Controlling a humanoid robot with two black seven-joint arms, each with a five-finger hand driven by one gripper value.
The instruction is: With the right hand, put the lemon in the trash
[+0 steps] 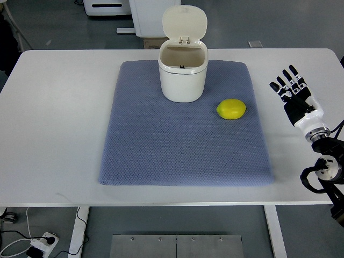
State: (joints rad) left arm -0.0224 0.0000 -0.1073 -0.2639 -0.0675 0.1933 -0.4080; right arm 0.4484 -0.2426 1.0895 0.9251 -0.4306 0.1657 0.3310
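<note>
From the top view, my black-and-white right hand (294, 95) is hovering with fingers spread, holding nothing. The smooth yellow lemon (231, 109) is lying rightward on the blue quilted mat (183, 145), long axis sideways (open white plastic bin (183, 72) beyond).

Cut off by the right edge: the black-and-white right arm (322, 156) past its wrist; unseen: bottom of the cream lidded trash bin (183, 67)

A mat (183, 145) lies on the middle of the table (54, 134). The trash bin (183, 72) stands at the mat's far edge, lid up behind it. The lemon (231, 109) lies near the mat's right edge, right of the bin and nearer. The right hand (296, 97) hovers by the table's right edge, apart from the lemon.
</note>
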